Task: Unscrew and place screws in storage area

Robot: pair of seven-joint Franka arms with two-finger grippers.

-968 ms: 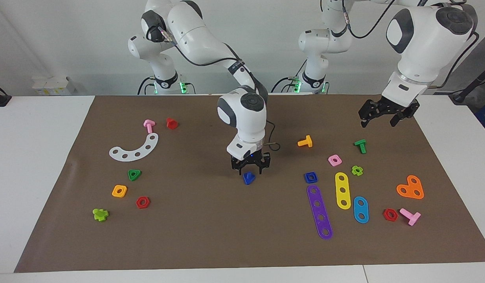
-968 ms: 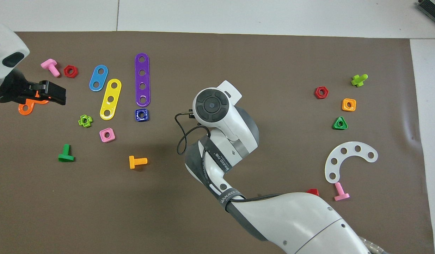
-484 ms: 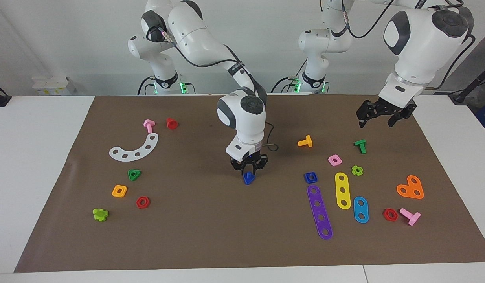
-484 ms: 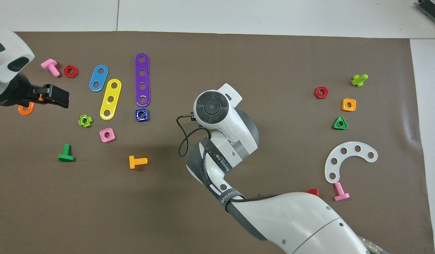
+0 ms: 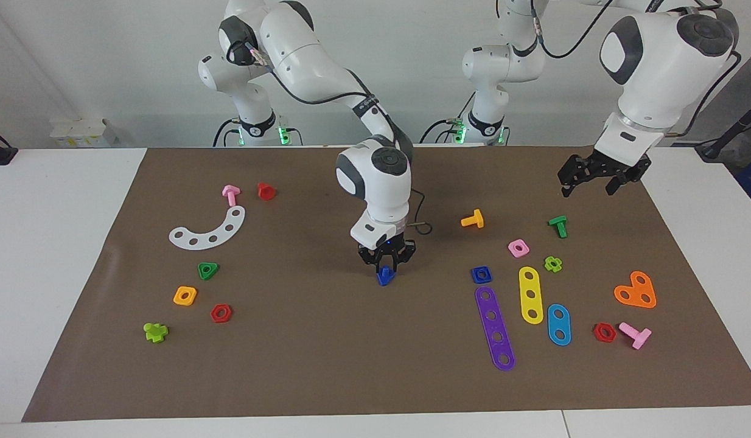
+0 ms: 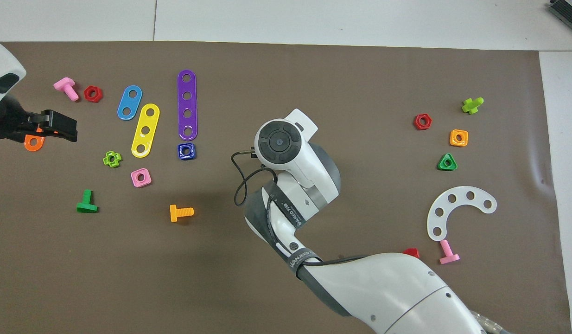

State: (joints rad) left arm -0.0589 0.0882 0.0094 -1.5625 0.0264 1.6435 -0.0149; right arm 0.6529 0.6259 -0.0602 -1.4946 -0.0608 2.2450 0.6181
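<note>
Now the right gripper (image 5: 386, 266) is down low in the middle of the brown mat (image 5: 327, 365). Its fingers are pinched close around the blue screw (image 5: 384, 277). The screw's pointy head sticks out just under the fingertips, right at the mat, and I cannot tell if it touches the mat. In the overhead view the right arm's round white wrist covers both the gripper and the screw.

The blue square nut (image 5: 481, 275) lies on the mat, well apart from the screw, toward the left arm's end of the table. The long purple strip (image 5: 495, 327) lies just beside that nut, farther from the robots. The yellow strip (image 5: 530, 294) and the light blue strip (image 5: 558, 324) lie next to the purple one. The orange bolt (image 5: 473, 219) lies on its side, nearer to the robots than the blue nut.

The left gripper (image 5: 599, 179) hangs up in the air over the left arm's end of the mat, above the orange heart-shaped plate. Its fingers are spread apart and hold nothing. That arm waits.

Toward the right arm's end lie the white curved piece (image 5: 210, 229) and the green triangle nut (image 5: 208, 270).
</note>
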